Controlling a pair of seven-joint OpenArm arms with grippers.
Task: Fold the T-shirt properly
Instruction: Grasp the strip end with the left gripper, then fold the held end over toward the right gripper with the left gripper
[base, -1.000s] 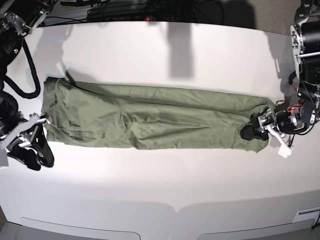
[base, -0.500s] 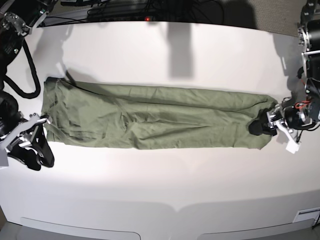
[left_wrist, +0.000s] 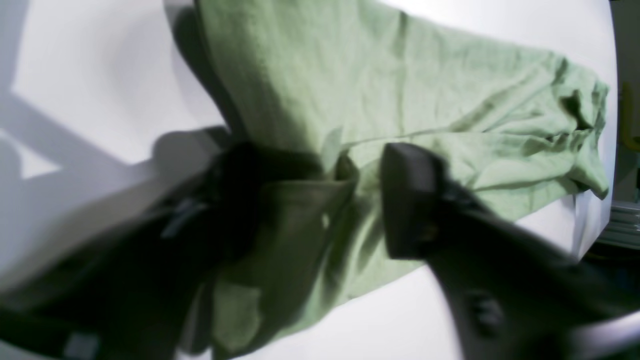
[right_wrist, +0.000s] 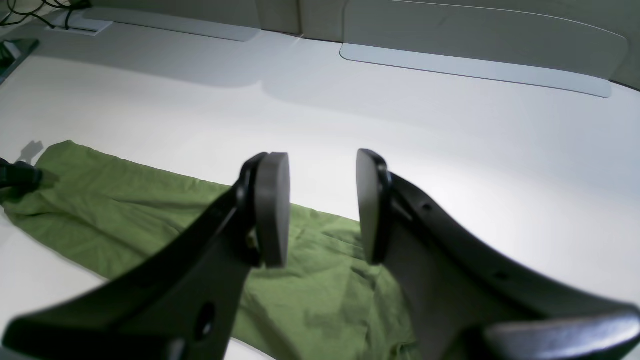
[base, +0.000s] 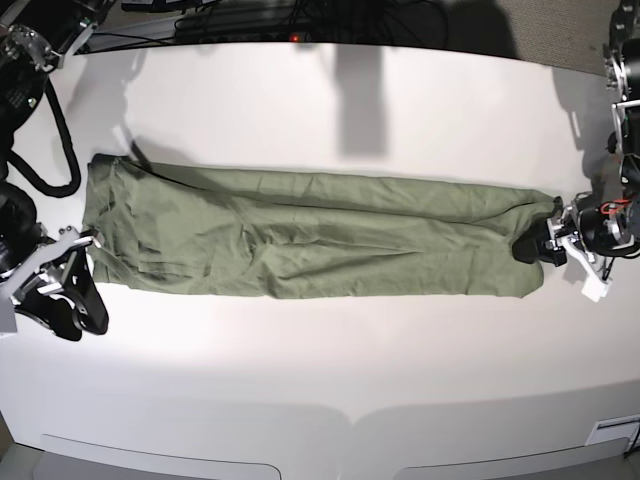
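T-shirt (base: 300, 235) end sits between the parted left claw (left_wrist: 350, 200); right claw (right_wrist: 322, 205) gapes.

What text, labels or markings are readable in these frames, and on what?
None readable.
T-shirt: plain green cloth, no print or label showing in any view.
Left gripper and right gripper: black, no markings visible; the left wrist view is blurred.
Table: plain white, no signs.

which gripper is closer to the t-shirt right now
Left. The left gripper is on the T-shirt at its end hem, fabric between its fingers; the right gripper hovers open just off the opposite end.
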